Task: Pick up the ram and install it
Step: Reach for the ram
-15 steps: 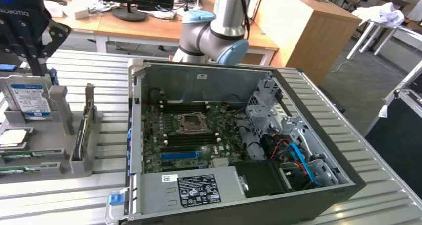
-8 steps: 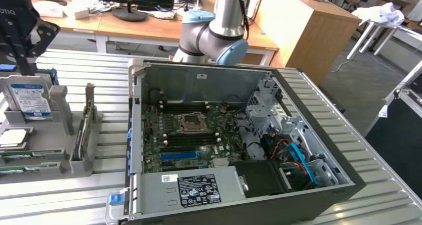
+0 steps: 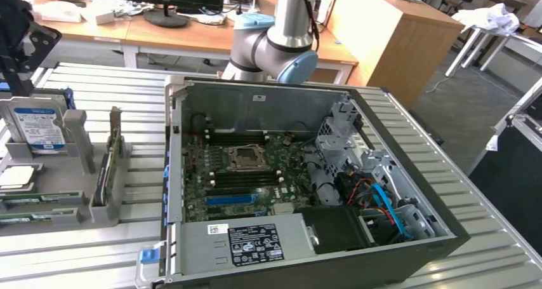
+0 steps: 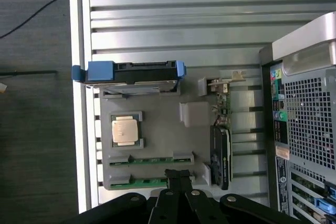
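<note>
Two green ram sticks [image 4: 152, 159] [image 4: 146, 182] lie side by side in slots of a grey holder tray [image 4: 157, 140]. In the exterior view they show as thin green strips [image 3: 30, 199] [image 3: 24, 216] at the left edge. My gripper [image 4: 177, 173] hangs high above the tray, its two dark fingers pressed together with nothing between them. Its tips appear just beside the end of the nearer ram stick. The open computer case [image 3: 305, 174] with its motherboard [image 3: 241, 174] lies in the middle of the table.
The tray also carries a hard drive with blue rails [image 4: 131, 72], a processor chip [image 4: 125, 131] and an upright expansion card [image 4: 221, 156]. The case's rear panel [image 4: 304, 108] stands close beside the tray. The arm's elbow [image 3: 271, 47] rises behind the case.
</note>
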Available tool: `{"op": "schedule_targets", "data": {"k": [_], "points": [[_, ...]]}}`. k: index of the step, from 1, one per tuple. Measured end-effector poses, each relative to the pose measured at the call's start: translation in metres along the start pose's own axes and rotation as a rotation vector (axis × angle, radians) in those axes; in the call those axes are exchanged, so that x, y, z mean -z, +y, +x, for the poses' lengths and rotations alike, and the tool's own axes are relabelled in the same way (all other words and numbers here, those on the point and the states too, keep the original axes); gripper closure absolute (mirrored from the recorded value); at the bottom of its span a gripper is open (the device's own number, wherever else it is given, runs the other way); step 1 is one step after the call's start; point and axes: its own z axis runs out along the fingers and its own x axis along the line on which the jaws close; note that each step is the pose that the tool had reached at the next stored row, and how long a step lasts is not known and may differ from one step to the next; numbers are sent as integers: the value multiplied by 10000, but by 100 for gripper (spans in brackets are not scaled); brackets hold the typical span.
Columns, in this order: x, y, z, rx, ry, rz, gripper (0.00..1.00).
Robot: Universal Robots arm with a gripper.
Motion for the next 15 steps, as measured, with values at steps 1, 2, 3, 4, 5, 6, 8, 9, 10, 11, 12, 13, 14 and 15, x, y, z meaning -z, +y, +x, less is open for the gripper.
{"op": "schedule_targets", "data": {"k": [1, 2, 3, 4, 5, 6, 8, 9, 10, 11, 12, 13, 14, 15], "points": [[0, -1, 14, 0, 0, 0, 89], [0, -2, 26, 0, 1, 0, 89], [-1, -3, 35, 0, 0, 0, 89], [0, -3, 44, 0, 0, 0, 89], [0, -4, 54, 0, 1, 0, 89], [0, -5, 65, 0, 1, 0, 89], [0, -6, 84, 1, 0, 0, 89], [0, -7, 93, 1, 0, 0, 89], [0, -8, 99, 1, 0, 0, 89], [0, -9, 103, 2, 0, 0, 89], [0, -9, 104, 2, 1, 0, 89], [0, -8, 104, 2, 0, 0, 89], [0, -8, 105, 1, 0, 0, 89], [0, -8, 106, 1, 1, 0, 89]]}}
